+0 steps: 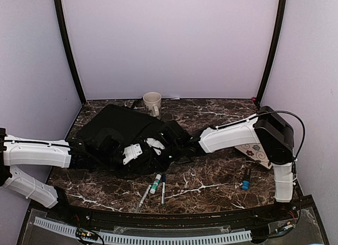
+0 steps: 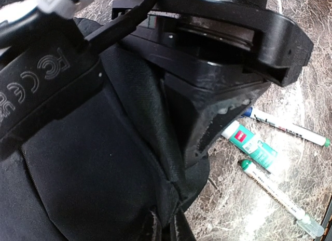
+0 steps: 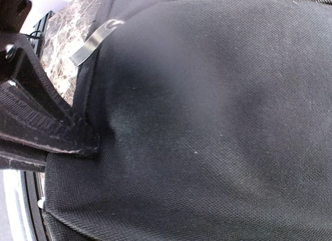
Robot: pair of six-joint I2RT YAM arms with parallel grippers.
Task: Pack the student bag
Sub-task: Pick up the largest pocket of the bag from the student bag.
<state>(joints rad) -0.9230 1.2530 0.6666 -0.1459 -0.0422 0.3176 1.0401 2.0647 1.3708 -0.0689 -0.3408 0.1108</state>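
Bag: one large black soft fabric student bag [image 1: 119, 131] lies flat at centre-left of the overhead frame on the table. Its cloth fills most of both wrist views.
Left pincer: the left pincer [image 2: 189, 139] comes in from the left edge of the overhead frame. It is closed tight, with a raised fold of the student bag's cloth nipped at its black fingers.
Right pincer: the right pincer [image 1: 180, 150] reaches in from the right onto the bag's right edge. One ribbed black finger [image 3: 52, 132] at the left of its wrist frame touches the cloth. The pincer stands slightly open, but I cannot tell whether it grips anything.
Pens: three lie close together just below the bag, at lower centre. They are a blue-capped white marker [image 2: 285, 128], a green-and-white tube with a red label [image 2: 249, 142] and a green-capped white pen [image 2: 275, 197].
Marker: one black marker with a blue end [image 1: 246, 179] lies apart at lower right.
Mug: one cream ceramic mug [image 1: 152, 102] stands upright at upper centre, just behind the bag.
Card: one flat white piece with dark swirls [image 1: 255, 150] lies partly under the right arm.
Table: one dark brown marble-patterned tabletop [image 1: 211, 189].
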